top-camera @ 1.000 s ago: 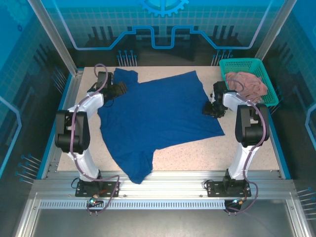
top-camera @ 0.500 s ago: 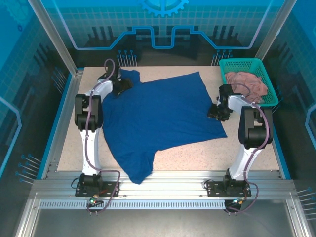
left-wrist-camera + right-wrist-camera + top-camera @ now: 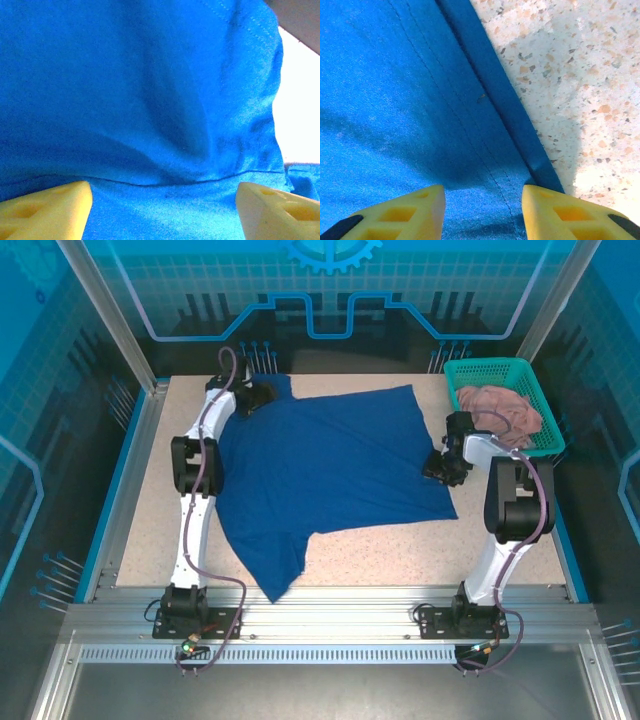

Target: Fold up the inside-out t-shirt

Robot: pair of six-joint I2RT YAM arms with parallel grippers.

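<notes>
The inside-out t-shirt (image 3: 330, 470), royal blue, lies spread over the middle of the table, one sleeve trailing toward the front edge. My left gripper (image 3: 255, 397) is stretched out to the shirt's back-left corner. In the left wrist view its yellow fingers (image 3: 50, 207) stand wide apart with bunched blue cloth (image 3: 150, 100) and a seam between them. My right gripper (image 3: 440, 470) rests on the shirt's right edge. In the right wrist view it (image 3: 483, 192) is open, straddling the stitched hem (image 3: 490, 100), which lies flat on the speckled table (image 3: 580, 75).
A teal basket (image 3: 490, 365) at the back right holds a dusty-pink cloth (image 3: 500, 410), just behind my right arm. Bare speckled tabletop (image 3: 400, 550) shows in front of the shirt. Metal frame posts and blue panels enclose the table.
My left arm has reached farther toward the back, and the shirt's back-left corner and front sleeve have shifted back with it. My right gripper has edged slightly right, its fingers a little closer together.
</notes>
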